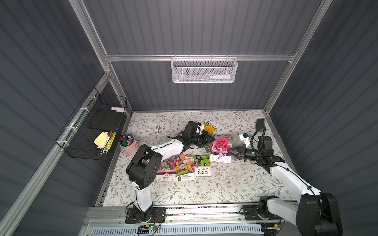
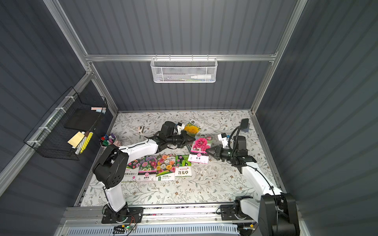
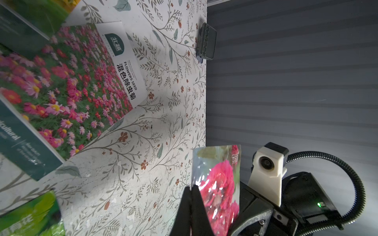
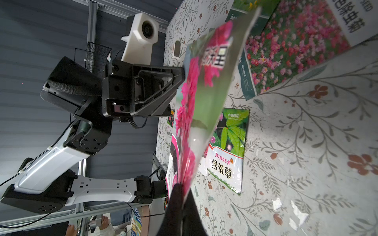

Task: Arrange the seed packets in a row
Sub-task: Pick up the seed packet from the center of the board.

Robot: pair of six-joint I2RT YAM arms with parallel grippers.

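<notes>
row of 4 seed packets (image 2: 165,166), raised packet (image 1: 222,149) by its right end, rear packet (image 1: 209,128) farther back

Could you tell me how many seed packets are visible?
7. Near row: leftmost packet, aster packet, mixed packet, mimosa packet. Pink packet pinched by left gripper and right gripper; daisy packet beneath; yellow packet rearmost. Others possibly hidden.

White desk (image 1: 235,183) with grey-green leafy vines and rust-red flowers, magenta-bloom packet (image 1: 222,150) with white label band, yellow-flower packet (image 1: 209,128), green-leaf packet (image 1: 202,165), pale pink pen cup (image 1: 131,148)

floral table (image 1: 204,190) | on it: seed packets (image 1: 185,165) row | pink marker cup (image 1: 130,147)
</notes>
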